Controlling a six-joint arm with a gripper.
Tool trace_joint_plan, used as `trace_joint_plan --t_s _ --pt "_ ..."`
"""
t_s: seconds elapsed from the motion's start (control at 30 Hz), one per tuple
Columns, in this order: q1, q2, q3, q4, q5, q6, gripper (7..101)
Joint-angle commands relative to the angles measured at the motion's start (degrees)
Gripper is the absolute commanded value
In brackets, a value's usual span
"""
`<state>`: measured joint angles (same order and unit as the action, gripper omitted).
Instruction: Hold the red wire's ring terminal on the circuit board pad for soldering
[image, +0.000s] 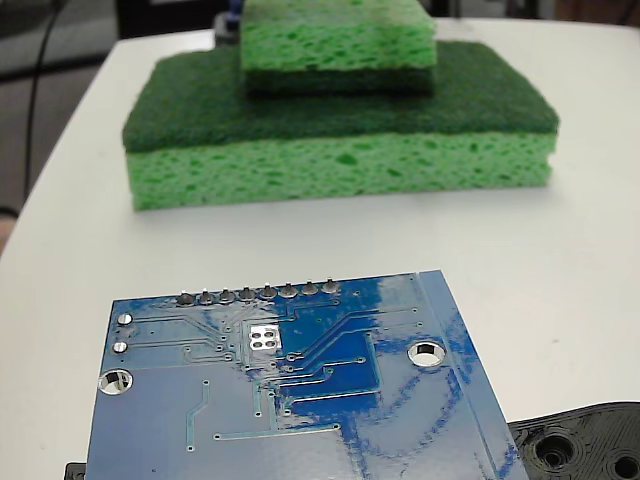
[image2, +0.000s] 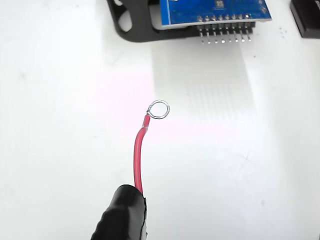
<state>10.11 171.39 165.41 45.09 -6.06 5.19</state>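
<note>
White tabletop (image: 560, 250) fills both of my views, and the biggest things on it are two green sponges (image: 340, 130), stacked at the far side in the fixed view. Nearer that camera lies the circuit board (image: 300, 420), glossy blue, with a black plastic part (image: 580, 445) poking out beside it at lower right. In the wrist view I see only the board's pin edge at the top of the picture.

Smaller again is the red wire (image2: 137, 160), rising from a black gripper finger at the bottom of my wrist view. The jaws are closed on the wire. The wire hangs over bare table, well apart from the board.

I judge it light and springy; it will flex if pushed.

The pad (image: 264, 338), a silvery square just below the row of grey solder pins (image: 258, 294), is bare. The ring terminal (image2: 159, 109), a tiny loop that looks easy to bend, needs only gentle contact.
</note>
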Motion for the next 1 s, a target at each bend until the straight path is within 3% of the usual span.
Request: trace_joint_plan --t_s 0.03,1.0 --pt "-0.9 2.1 0.8 0.4 -0.9 -0.4 100.3" --pt "-2.7 3.6 6.2 -0.8 3.0 -1.7 100.3"
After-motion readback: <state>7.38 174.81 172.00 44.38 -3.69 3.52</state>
